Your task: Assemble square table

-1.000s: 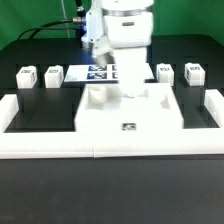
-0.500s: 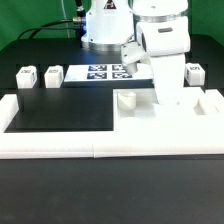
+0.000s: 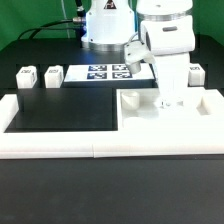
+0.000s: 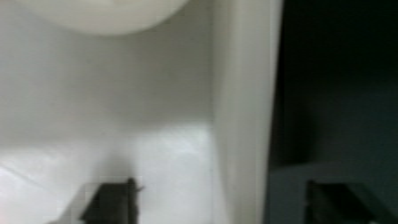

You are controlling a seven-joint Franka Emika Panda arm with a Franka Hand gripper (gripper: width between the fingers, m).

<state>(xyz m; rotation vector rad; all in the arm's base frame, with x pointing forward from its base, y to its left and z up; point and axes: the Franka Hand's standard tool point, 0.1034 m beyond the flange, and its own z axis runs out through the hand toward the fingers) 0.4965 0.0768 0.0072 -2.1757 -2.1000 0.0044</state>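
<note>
The square table's white slab [image 3: 145,118] lies at the exterior view's right, against the border rail. A small raised white block [image 3: 128,99] stands on its far-left corner. My gripper [image 3: 168,101] is down at the slab's far part. In the wrist view my dark fingertips [image 4: 114,202] straddle a raised white edge strip of the slab [image 4: 249,120], with a gap on each side, so the gripper [image 4: 222,203] is open. Loose leg blocks stand at the far left [image 3: 27,76] [image 3: 53,74] and at the far right [image 3: 194,72]. A fourth is hidden.
The long white border rail [image 3: 60,146] runs along the front, with raised ends at the left [image 3: 10,108] and right [image 3: 213,100]. The marker board [image 3: 102,71] lies at the back in front of the robot base. Black mat lies left of the slab.
The slab and my gripper moved from the middle to the exterior view's right side of the rail. In the last half second they shifted only slightly.
</note>
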